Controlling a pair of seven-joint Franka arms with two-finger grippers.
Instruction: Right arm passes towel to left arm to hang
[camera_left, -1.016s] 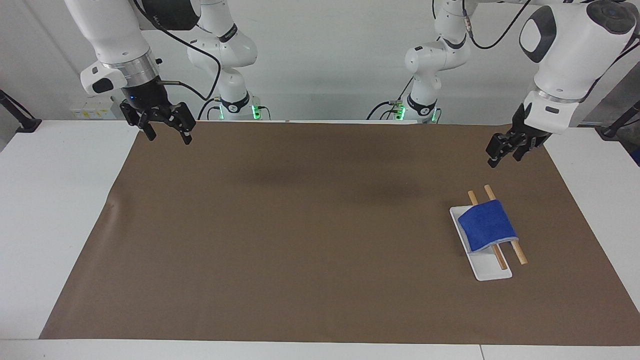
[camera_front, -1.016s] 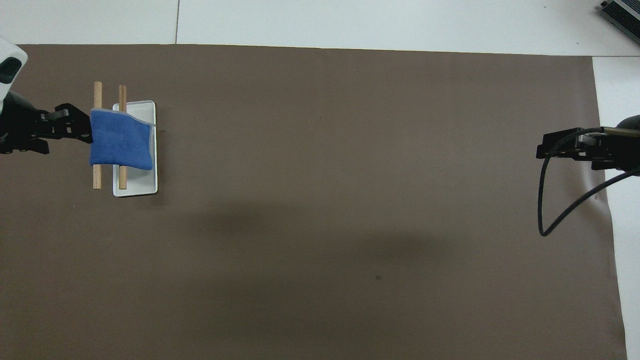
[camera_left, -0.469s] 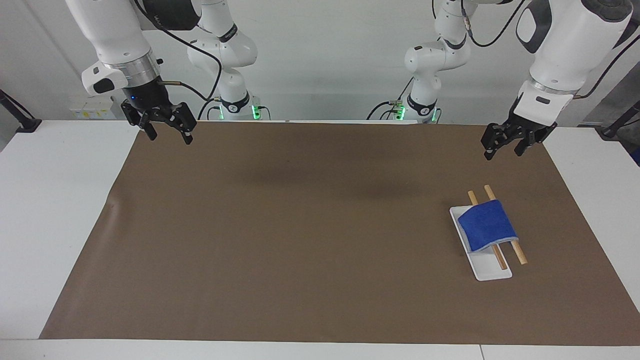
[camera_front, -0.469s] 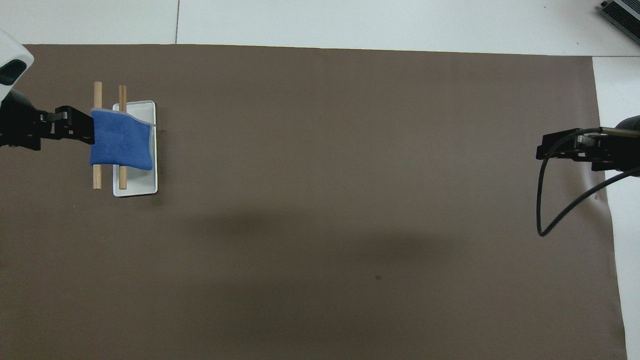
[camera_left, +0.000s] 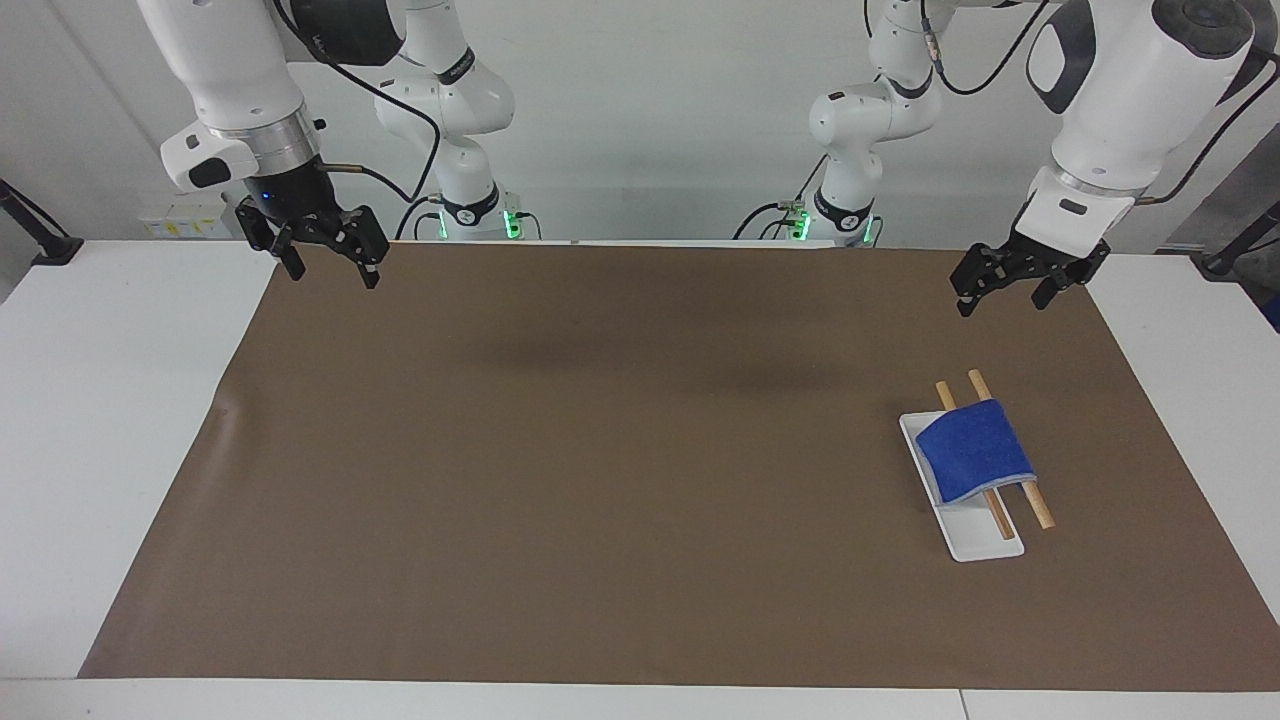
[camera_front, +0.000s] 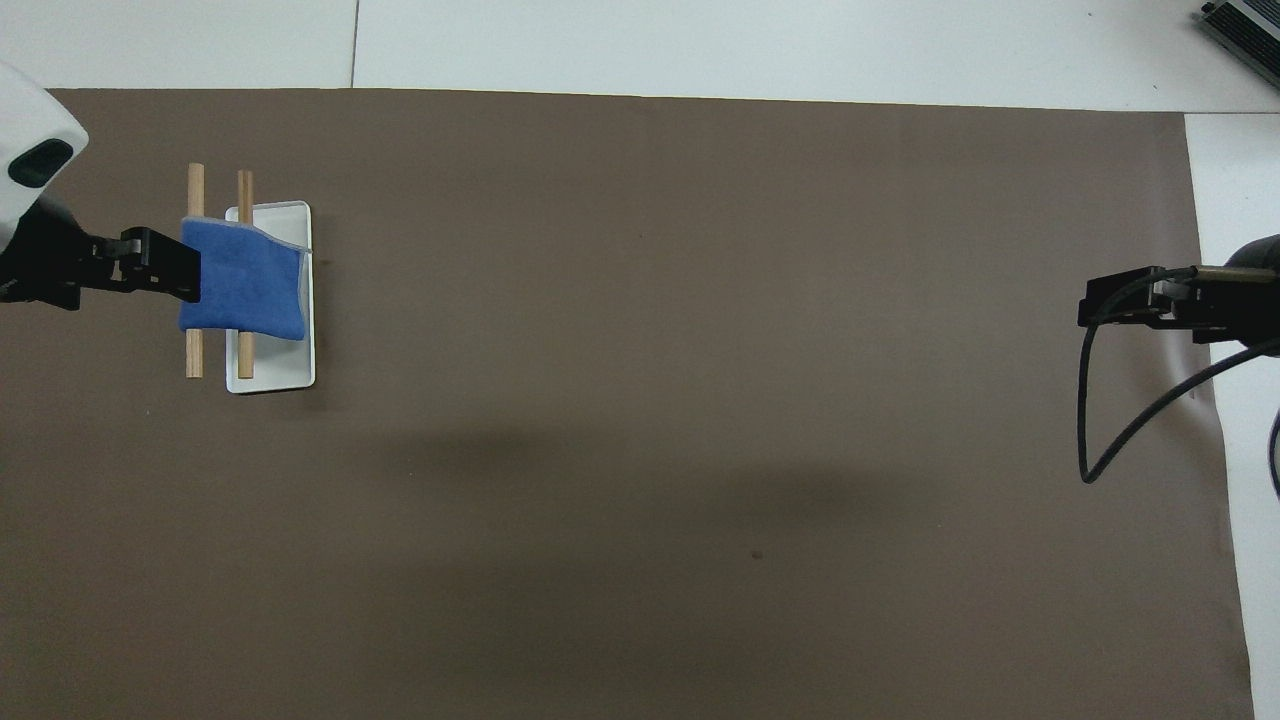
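The blue towel (camera_left: 975, 450) lies draped over the two wooden rods (camera_left: 1040, 512) of the white tray-based rack (camera_left: 985, 545), at the left arm's end of the table. It also shows in the overhead view (camera_front: 243, 280), on the rack (camera_front: 280, 375). My left gripper (camera_left: 1003, 298) is open and empty, up in the air over the mat beside the rack and apart from the towel. In the overhead view the left gripper (camera_front: 175, 278) overlaps the towel's outer edge. My right gripper (camera_left: 333, 275) is open and empty, raised over the mat's corner at the right arm's end; it also shows in the overhead view (camera_front: 1100, 300).
A brown mat (camera_left: 600, 450) covers most of the white table (camera_left: 120, 420). A black cable (camera_front: 1090, 440) loops down from the right gripper.
My left gripper has risen a little and turned at the wrist, still empty. My right gripper has barely shifted. The towel has not moved.
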